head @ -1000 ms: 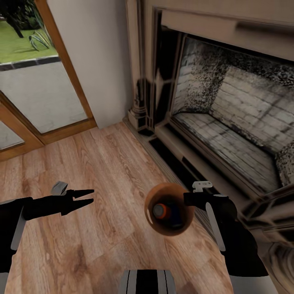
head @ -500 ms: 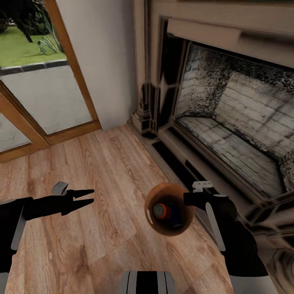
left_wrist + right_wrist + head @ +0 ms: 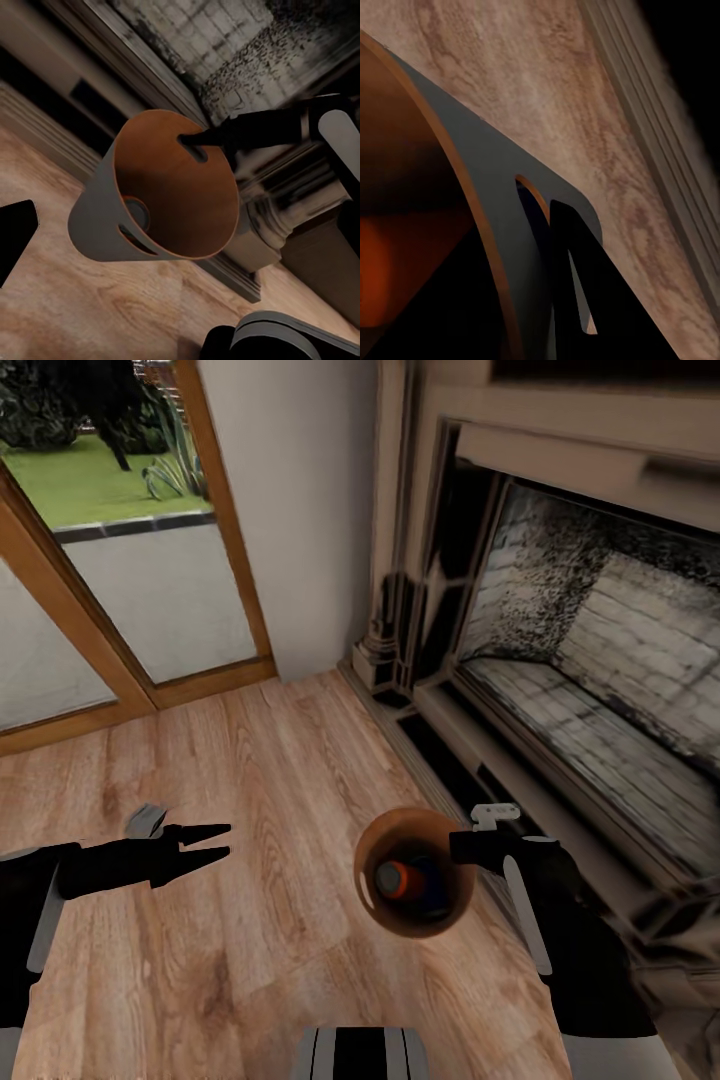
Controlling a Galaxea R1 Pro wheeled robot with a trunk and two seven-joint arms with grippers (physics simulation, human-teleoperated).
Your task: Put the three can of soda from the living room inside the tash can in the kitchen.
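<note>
**Bin in the right gripper, by the fireplace**

The right gripper (image 3: 462,848) is clamped on the rim of the trash can (image 3: 414,871), one finger inside the wall and one outside, and the bin hangs clear above the wood floor (image 3: 270,840). Look down its mouth from the head view and there is a can of soda (image 3: 395,878) lying inside, orange body, grey top turned up toward the camera. From the left wrist view the bin (image 3: 165,191) tilts with its brown inside open to us, the dark right finger (image 3: 202,139) hooked over the far rim. Over on the other side, the left gripper (image 3: 222,839) is held out level above the floor, jaws apart, holding nothing, well apart from the bin. Just beyond the bin is the fireplace (image 3: 600,690), its brick back sooty. At far left, the wood-framed glass doors (image 3: 130,590) look out on grass.
</note>
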